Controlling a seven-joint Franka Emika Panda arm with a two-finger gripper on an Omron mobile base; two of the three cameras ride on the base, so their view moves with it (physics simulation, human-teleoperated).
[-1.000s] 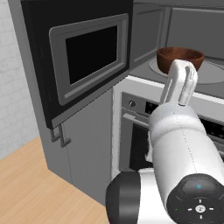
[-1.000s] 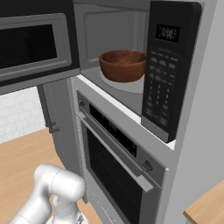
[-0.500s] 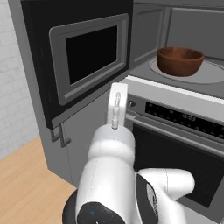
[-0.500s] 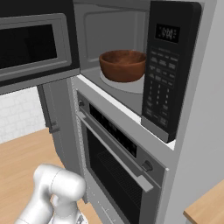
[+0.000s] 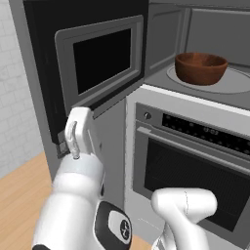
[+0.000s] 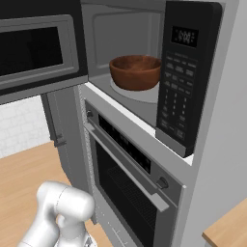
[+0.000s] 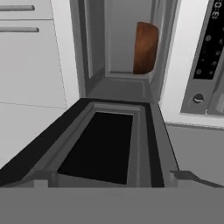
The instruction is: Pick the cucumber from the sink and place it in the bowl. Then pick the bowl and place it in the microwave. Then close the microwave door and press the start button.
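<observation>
Your bowl point(image 5: 200, 68) sits upright on the round turntable plate point(image 5: 233, 83) inside the microwave point(image 6: 144, 62) cavity, toward the left of the plate; its rim stands well below the cavity ceiling, with bare grey floor between plate and front lip; whether the cucumber lies inside it you cannot tell, the bowl's inside is in shadow.

The microwave door point(image 5: 100, 61) hangs swung wide to the left, its black window facing you in the left base view; its hinged edge meets the left wall of the cavity, its free edge reaches out over the dark cabinet face; the mouth of the cavity is unobstructed across its full width.

Your gripper point(image 5: 77, 139) stands outside the open door, below its lower free corner, near the frame; jaws spread wide and holding nothing; in the hand view the door point(image 7: 105, 144) lies right before the fingertips, frame edges running away toward the cavity, the bowl point(image 7: 145, 48) seen beyond it.

The keypad strip point(image 6: 182, 87) rises at the right edge of the cavity, projecting forward of the wall.

Below, the oven point(image 6: 130, 193) with its bar handle point(image 6: 126, 165) juts slightly under the microwave's lip; wooden floor point(image 6: 29, 169) lies open to the left of the base.
</observation>
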